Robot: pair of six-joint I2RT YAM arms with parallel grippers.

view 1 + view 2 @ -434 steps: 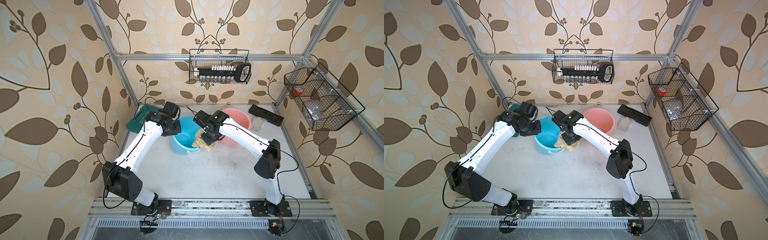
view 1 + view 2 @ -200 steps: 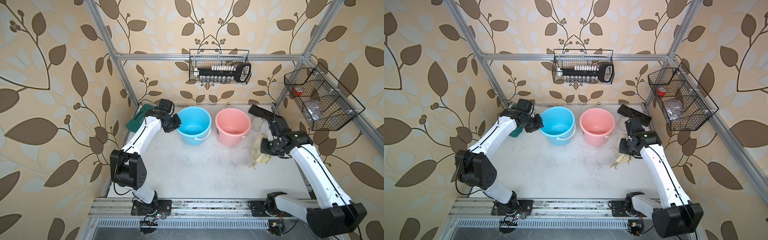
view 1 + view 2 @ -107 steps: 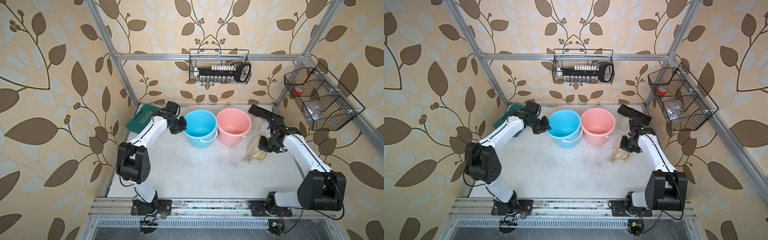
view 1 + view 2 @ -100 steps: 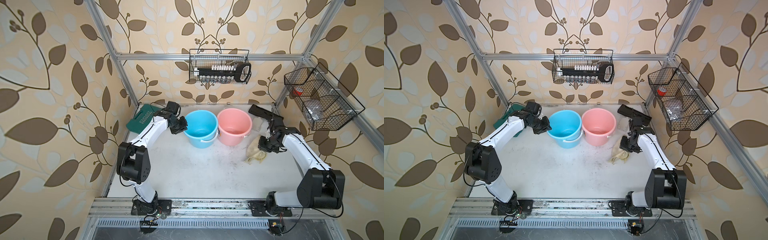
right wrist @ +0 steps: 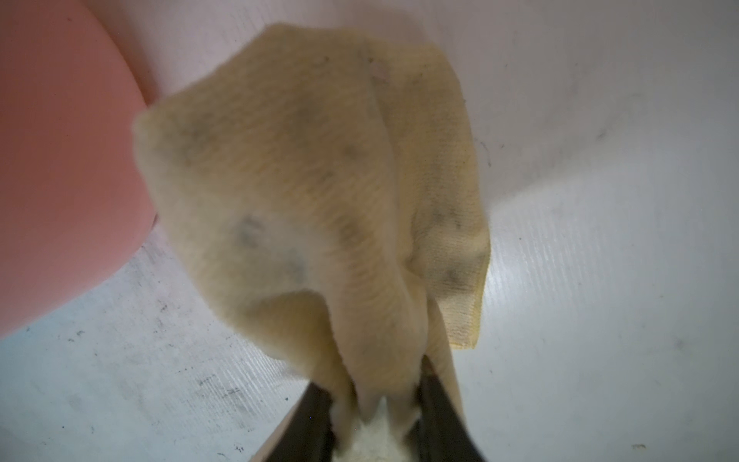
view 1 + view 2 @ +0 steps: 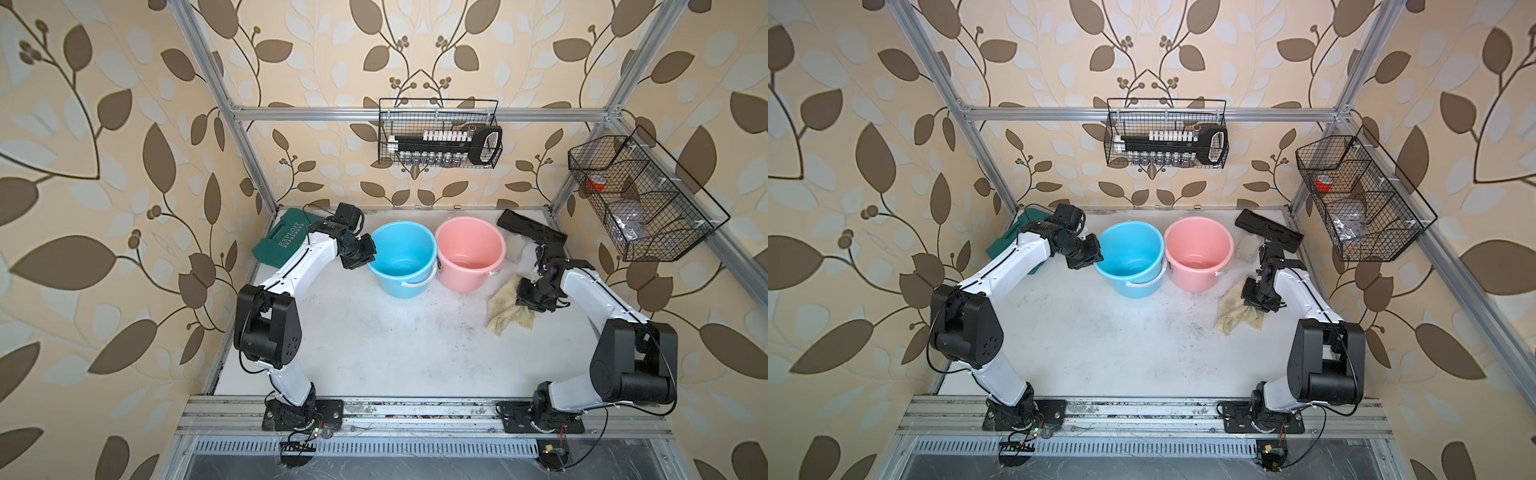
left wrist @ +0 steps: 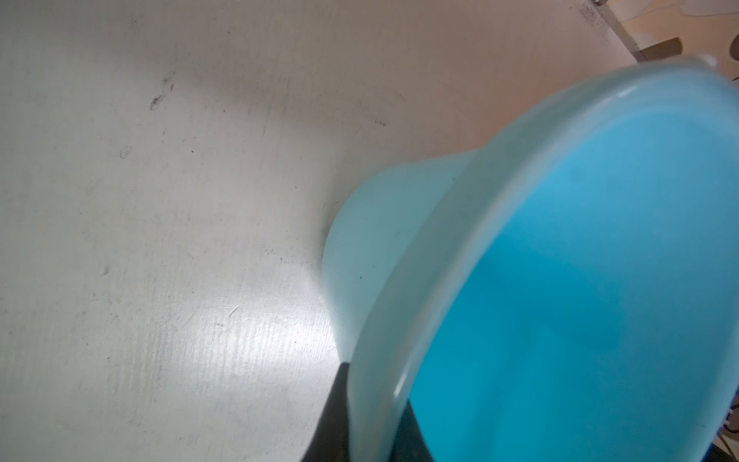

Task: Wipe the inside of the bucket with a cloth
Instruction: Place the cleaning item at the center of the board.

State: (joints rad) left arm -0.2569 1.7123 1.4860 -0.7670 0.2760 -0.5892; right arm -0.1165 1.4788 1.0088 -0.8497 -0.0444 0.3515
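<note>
Two buckets stand side by side between the hands, rims touching or all but. The blue bucket point(image 6: 405, 241) is right at the left hand point(image 6: 365, 261), and the pink bucket point(image 6: 469, 241) is on the side nearer the right hand point(image 6: 524, 300). In the left wrist view the left hand's fingers point(image 7: 332, 420) are clenched on the blue rim, one inside and one outside, so I judge this to be the bucket steadied for wiping. The cloth point(image 6: 505, 309) lies on the table point(image 6: 374, 340) directly under and ahead of the right hand, just beside the pink bucket's foot and well apart from the blue one. It is a rumpled, longish heap, its length running from the pink wall back toward the arms' bases. In the right wrist view a gathered fold stands between the fingers point(image 5: 312, 420) and the rest fans out beyond the fingertips. Whether those fingers pinch the fold or merely stand either side of it cannot be told. From the right hand, the blue mouth lies beyond the pink bucket, toward the left hand. Carrying the cloth there would mean clearing the pink rim. The right hand is far nearer the cloth, and the left is occupied.
</note>
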